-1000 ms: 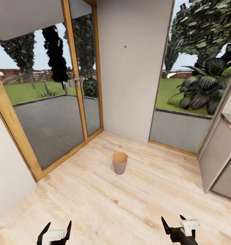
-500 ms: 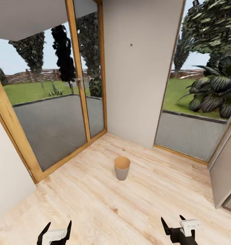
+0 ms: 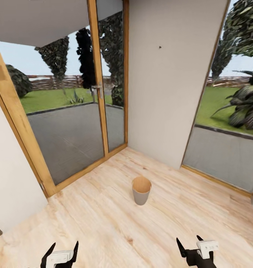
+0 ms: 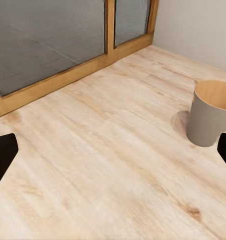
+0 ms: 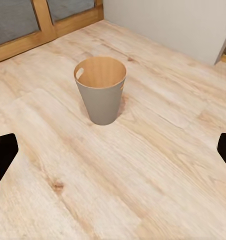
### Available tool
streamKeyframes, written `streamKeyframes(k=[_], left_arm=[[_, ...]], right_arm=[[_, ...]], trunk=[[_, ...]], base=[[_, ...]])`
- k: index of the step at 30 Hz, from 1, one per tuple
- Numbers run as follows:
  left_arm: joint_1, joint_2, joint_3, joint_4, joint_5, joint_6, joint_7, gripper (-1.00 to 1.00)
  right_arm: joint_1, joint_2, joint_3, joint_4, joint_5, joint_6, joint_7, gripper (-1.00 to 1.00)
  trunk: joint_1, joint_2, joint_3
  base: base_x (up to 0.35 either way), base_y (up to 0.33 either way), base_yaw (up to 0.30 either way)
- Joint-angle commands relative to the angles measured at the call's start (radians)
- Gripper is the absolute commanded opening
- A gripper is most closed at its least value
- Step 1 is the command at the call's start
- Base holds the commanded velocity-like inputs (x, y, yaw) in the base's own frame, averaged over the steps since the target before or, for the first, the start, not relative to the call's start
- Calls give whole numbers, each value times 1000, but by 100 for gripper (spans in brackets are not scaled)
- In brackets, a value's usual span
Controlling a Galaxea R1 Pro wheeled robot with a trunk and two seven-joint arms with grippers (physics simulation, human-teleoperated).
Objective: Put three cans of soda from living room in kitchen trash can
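No soda can is in view. A small round bin (image 3: 141, 190), grey outside and light brown inside, stands upright and empty on the light wood-plank floor; it shows again as the bin (image 4: 209, 119) and the bin (image 5: 101, 95) in the wrist views. My left gripper (image 3: 65, 244) is low in the head view, open and holding nothing, well short of the bin. My right gripper (image 3: 187, 239) is open and empty too. In the wrist views the left gripper (image 4: 113, 155) and the right gripper (image 5: 113, 155) hold their dark fingertips wide apart over bare floor.
Wood-framed glass doors (image 3: 66, 123) run along the left, looking onto a terrace and garden. A plain wall section (image 3: 167, 82) stands behind the bin, with another glass pane (image 3: 227, 149) to its right. A white wall (image 3: 10, 178) closes the near left.
The whole picture has shifted to the right, so the camera has turned left. The grey cabinet at the right edge has slid mostly out of view. Both grippers look the same.
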Motion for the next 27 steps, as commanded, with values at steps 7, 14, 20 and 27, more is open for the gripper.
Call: streamKeyframes(k=[7, 14, 20, 27], left_arm=[[0, 0, 0, 0, 0, 0, 0, 100], [0, 1, 1, 0, 0, 0, 0, 100], [0, 1, 1, 1, 0, 1, 0, 100], [-1, 0, 1, 2, -3, 3, 0, 100]], right_arm=[[0, 0, 0, 0, 0, 0, 0, 100], [0, 0, 0, 0, 0, 0, -1, 100], [0, 0, -1, 0, 0, 0, -1, 100], [0, 0, -1, 0, 0, 0, -1, 100]], trunk=[[0, 0, 0], [0, 0, 0], [0, 0, 0], [0, 0, 0]], base=[[190, -144, 241], [182, -31, 215], [181, 16, 183], [233, 2, 82]])
